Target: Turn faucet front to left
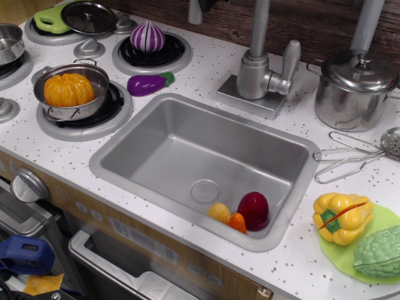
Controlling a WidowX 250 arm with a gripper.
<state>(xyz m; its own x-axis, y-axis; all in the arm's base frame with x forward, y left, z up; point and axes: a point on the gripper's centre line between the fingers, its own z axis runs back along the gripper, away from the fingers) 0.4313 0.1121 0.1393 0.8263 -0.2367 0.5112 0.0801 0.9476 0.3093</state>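
Note:
The silver-grey faucet (pixel 253 74) stands on its square base (pixel 249 100) behind the sink. Its tube neck (pixel 259 25) rises out of the top of the frame. A grey finger of my gripper (pixel 195 11) hangs at the top edge, left of the neck, over the back of the counter. The side lever handle (pixel 290 59) points up on the right of the body. Only a dark sliver of the rest of my gripper (pixel 210 4) shows at the top edge, right beside the finger. Its fingers are partly cut off by the frame.
The sink (pixel 156 156) holds a dark red, an orange and a yellow toy food (pixel 240 214). A steel lidded pot (pixel 353 87) and a grey pole (pixel 367 24) stand to the right, with a purple eggplant (pixel 149 83), an onion (pixel 147 36) and a pumpkin pot (pixel 70 90) to the left. A skimmer (pixel 350 156) and a green plate (pixel 387 219) lie at the right.

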